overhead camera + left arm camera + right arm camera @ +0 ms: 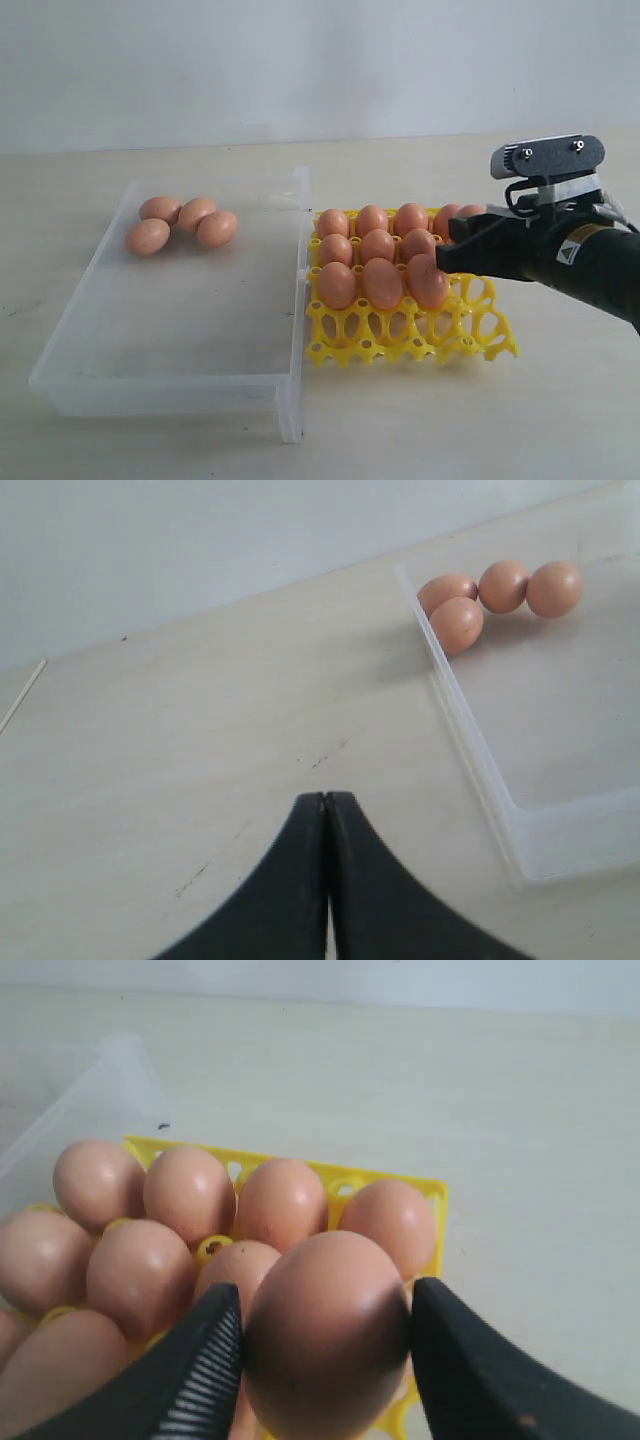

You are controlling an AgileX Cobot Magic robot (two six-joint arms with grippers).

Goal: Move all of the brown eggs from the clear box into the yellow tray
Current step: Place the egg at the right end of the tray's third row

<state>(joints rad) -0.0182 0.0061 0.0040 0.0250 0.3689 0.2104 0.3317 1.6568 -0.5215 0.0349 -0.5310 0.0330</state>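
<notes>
The right pincer [325, 1298] is clamped on one brown egg [325, 1345], a finger against each side, over the right part of the yellow tray [420, 345] at centre right of the exterior frame; other brown eggs [380, 262] fill the tray's rear cups. Four more brown eggs [182, 222] lie touching in a cluster at the upper left of the clear box [160, 392], which sits just left of the tray. The left pincer [326, 805] is fully closed, empty, over bare surface [200, 730] beside the box.
</notes>
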